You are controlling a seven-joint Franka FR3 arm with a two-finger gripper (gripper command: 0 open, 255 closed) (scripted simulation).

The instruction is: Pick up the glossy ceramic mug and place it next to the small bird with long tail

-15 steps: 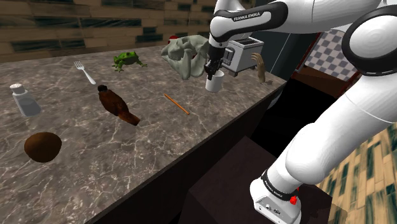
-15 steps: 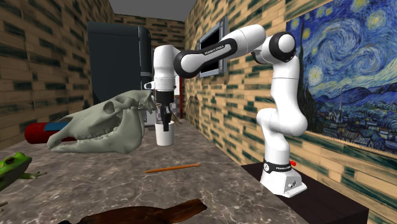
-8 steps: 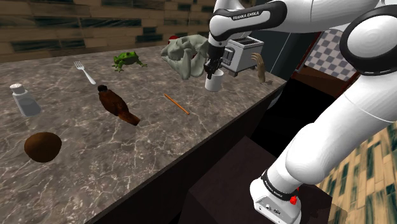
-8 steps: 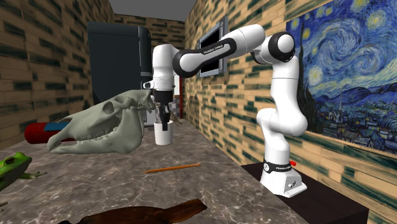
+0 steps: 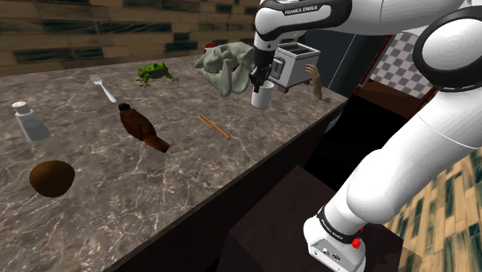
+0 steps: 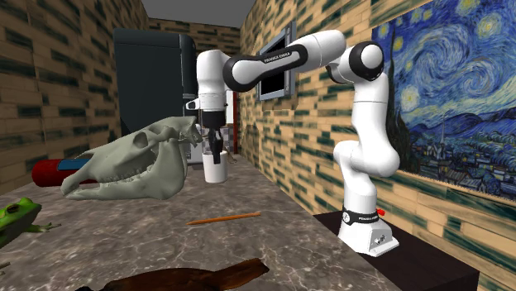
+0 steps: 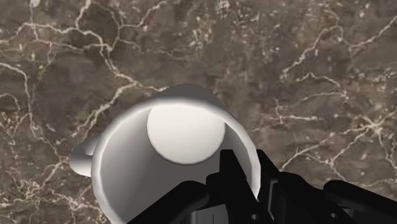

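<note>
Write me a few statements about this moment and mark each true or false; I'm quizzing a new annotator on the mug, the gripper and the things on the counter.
1. The gripper is shut on the wall of the white mug. True.
2. The mug lies on its side. False: it is upright, with its opening facing up.
3. The brown bird lies right beside the mug. False: it lies well off toward the shoulder view's left.
4. An orange pencil lies on the marble counter between bird and mug. True.
5. The green frog sits on top of the skull. False: it stands on the counter, apart from the skull.
</note>
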